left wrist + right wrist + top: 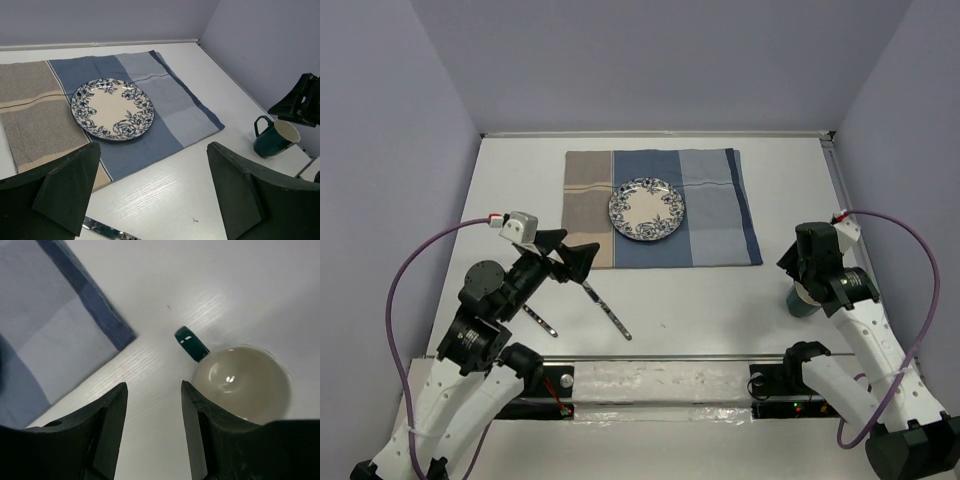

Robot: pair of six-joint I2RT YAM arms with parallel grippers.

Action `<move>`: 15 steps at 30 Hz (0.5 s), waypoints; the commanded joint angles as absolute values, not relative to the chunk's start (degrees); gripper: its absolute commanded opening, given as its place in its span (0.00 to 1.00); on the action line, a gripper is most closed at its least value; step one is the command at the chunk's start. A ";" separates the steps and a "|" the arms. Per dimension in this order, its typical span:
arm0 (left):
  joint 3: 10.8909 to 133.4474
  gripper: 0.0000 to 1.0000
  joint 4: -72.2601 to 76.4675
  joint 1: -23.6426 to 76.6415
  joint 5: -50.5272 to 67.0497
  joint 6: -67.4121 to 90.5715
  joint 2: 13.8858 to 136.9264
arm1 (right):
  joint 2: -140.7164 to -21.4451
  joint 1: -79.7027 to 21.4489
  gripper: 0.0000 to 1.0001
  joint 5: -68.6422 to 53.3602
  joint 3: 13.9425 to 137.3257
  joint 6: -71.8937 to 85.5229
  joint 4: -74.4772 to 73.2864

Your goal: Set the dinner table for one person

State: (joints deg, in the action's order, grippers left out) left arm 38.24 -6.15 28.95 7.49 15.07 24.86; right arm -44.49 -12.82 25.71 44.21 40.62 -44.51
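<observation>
The white dinner table (720,300) carries a blue-and-beige striped placemat (710,215) with a blue floral plate (647,210) on it. A knife (608,312) and a second utensil (538,320) lie on the table near the front left. My left gripper (575,258) is open and empty, hovering above the knife by the placemat's near edge. In the left wrist view the plate (112,108) lies ahead and the knife (102,229) below. A green mug (803,302) stands at the right. My right gripper (153,390) is open over bare table, with the mug (245,382) just outside its right finger.
The placemat's corner (60,340) lies left of the right gripper. Lavender walls close the table at the back and both sides. A metal rail (650,358) runs along the near edge in front of the arm bases.
</observation>
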 commanded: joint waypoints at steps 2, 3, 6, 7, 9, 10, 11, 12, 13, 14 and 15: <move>40.69 0.99 -4.92 30.67 5.45 13.98 22.94 | -45.52 -13.01 0.54 31.56 48.43 45.17 -54.66; 40.78 0.99 -5.01 31.20 5.36 13.89 22.85 | -46.05 -13.01 0.54 31.55 48.51 46.13 -56.32; 40.87 0.99 -5.54 32.25 4.31 13.80 21.72 | -47.55 -13.01 0.53 30.94 48.34 47.46 -57.04; 40.78 0.99 -5.97 32.52 3.78 13.71 21.36 | -47.72 -13.01 0.53 30.76 48.51 47.72 -57.13; 40.78 0.99 -6.33 32.78 3.08 13.71 20.66 | -48.34 -13.01 0.53 30.76 48.60 47.64 -56.95; 40.69 0.99 -6.42 33.04 2.82 13.80 20.48 | -48.77 -13.01 0.53 30.94 48.17 47.11 -56.69; 40.78 0.99 -6.50 33.13 2.73 13.71 20.57 | -49.30 -13.01 0.53 30.85 47.99 47.11 -56.43; 40.78 0.99 -6.42 33.22 2.72 13.80 20.48 | -50.44 -13.01 0.52 30.50 47.81 47.20 -56.25; 40.78 0.99 -6.42 33.31 2.72 13.71 20.39 | -51.06 -13.01 0.48 30.06 47.73 47.37 -56.16; 40.78 0.99 -6.42 33.40 2.64 13.80 20.39 | -51.24 -13.01 0.47 29.45 47.72 47.55 -55.99; 40.78 0.99 -6.42 33.40 2.64 13.71 20.48 | -51.33 -13.01 0.45 29.10 47.29 47.81 -55.64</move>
